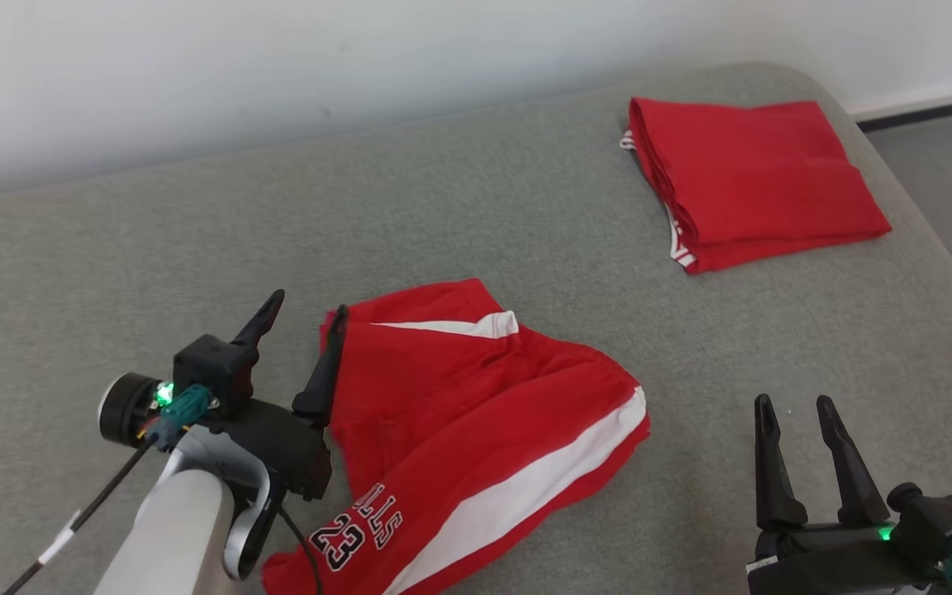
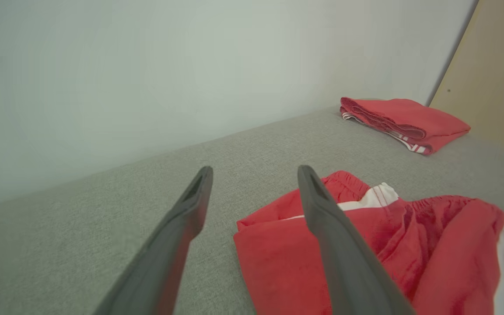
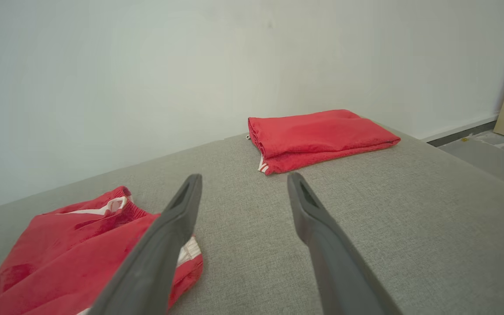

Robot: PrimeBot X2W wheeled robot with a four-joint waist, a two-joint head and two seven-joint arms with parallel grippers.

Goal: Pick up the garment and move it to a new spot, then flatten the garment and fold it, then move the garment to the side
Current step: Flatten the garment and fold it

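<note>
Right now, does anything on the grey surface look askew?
The red shorts lie rumpled and skewed by the open left gripper, waistband bunched, unlike the neatly folded red garment farther back. Nothing looks torn.

Head cam above; wrists low, share garment point(image 2: 278, 262)
</note>
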